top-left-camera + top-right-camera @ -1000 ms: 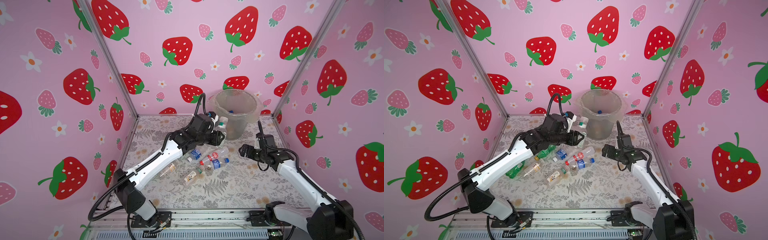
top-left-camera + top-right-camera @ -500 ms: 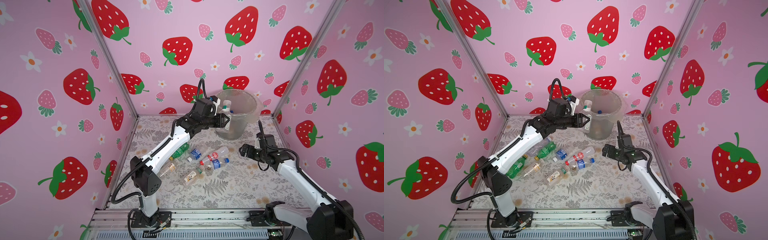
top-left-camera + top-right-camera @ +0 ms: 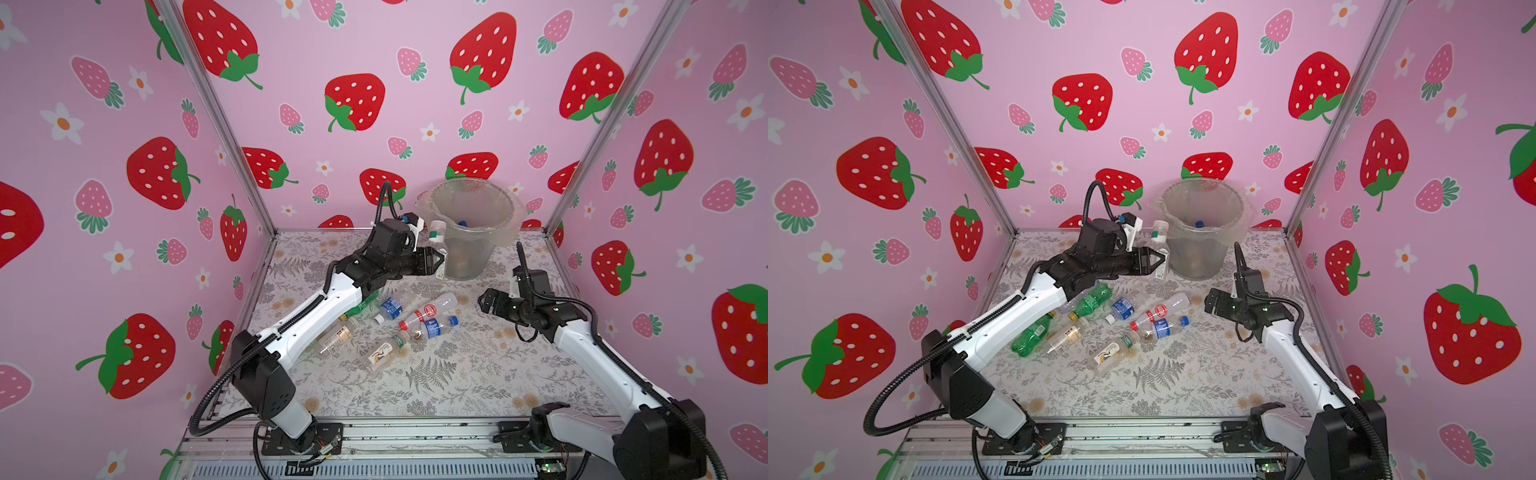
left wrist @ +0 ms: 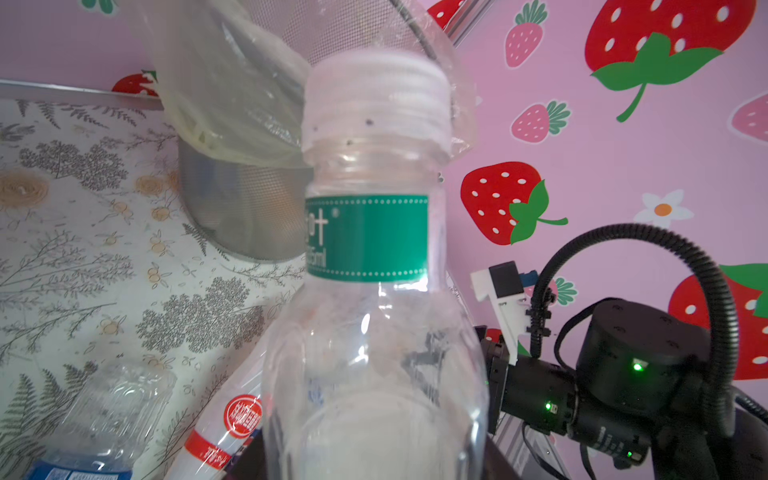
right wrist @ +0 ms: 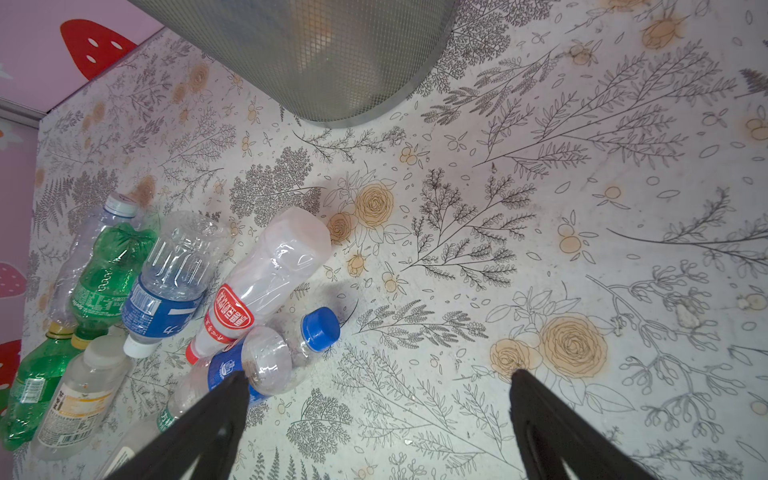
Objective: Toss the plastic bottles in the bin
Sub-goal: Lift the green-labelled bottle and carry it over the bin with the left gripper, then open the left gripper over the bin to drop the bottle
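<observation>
Green-banded, the bottle (image 3: 435, 235) we clamp upright in our left gripper (image 3: 439, 261) sits beside the bin (image 3: 469, 255), not yet over its rim; released here it falls outside, and rising close may snag the liner (image 4: 232, 104). Right gripper (image 5: 379, 374) gapes empty.

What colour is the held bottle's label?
Green label on the bottle, white dotted edges; left wrist view.

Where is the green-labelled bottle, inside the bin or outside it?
Outside. The left gripper holds the bottle beside the bin, not over its opening.
</observation>
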You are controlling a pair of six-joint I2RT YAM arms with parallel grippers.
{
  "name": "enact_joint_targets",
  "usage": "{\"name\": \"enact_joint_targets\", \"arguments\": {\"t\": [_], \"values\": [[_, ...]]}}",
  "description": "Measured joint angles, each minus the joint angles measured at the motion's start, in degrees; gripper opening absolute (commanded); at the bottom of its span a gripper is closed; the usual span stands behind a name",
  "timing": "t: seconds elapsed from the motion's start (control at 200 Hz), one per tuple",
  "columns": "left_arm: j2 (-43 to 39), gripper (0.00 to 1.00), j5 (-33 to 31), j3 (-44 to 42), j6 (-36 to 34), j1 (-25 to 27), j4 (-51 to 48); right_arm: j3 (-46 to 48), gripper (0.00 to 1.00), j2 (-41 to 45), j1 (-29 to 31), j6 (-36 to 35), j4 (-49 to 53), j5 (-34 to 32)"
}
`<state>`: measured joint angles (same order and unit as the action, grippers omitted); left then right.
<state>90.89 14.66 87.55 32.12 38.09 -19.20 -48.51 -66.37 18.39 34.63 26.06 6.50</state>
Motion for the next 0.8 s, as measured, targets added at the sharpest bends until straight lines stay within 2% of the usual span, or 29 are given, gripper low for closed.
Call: {"name": "enact_joint_targets", "arguments": {"t": [0.135,0.23,0.33,0.44,0.485,0.58,0.635,0.7,0.8], "values": [[-0.35,0.43,-0.61,-0.42,0.26,0.0,-0.24,0.02,0.99,-0.07,-0.04,0.0,-0.26,-0.09],[1.84,0.43,-0.61,3.63,0.28,0.0,-1.81,0.04,0.99,-0.07,-0.04,0.0,-0.28,-0.13],[7.76,0.44,-0.39,13.64,0.28,0.0,-3.34,0.39,0.99,-0.07,-0.04,0.0,-0.57,-0.28],[17.51,0.47,0.02,30.67,1.01,0.0,-6.49,1.09,0.99,-0.07,-0.04,0.0,-0.74,-0.33],[21.94,0.54,0.22,38.25,1.62,-0.09,-7.15,1.16,0.99,-0.07,-0.04,0.0,-0.74,-0.33],[32.94,0.78,1.03,55.54,4.28,-0.48,-7.87,1.16,0.99,-0.07,-0.09,0.0,-0.83,-0.31],[38.49,1.0,1.6,62.86,5.9,-0.94,-7.15,1.18,0.99,-0.07,-0.09,0.0,-0.83,-0.28],[43.69,0.99,2.54,67.8,9.84,-1.84,-4.87,1.18,0.99,-0.04,-0.09,0.0,-0.92,-0.24],[47.93,0.99,2.89,68.32,13.42,-3.37,-2.08,1.22,0.99,0.26,-0.09,0.02,-0.94,-0.15]]}}
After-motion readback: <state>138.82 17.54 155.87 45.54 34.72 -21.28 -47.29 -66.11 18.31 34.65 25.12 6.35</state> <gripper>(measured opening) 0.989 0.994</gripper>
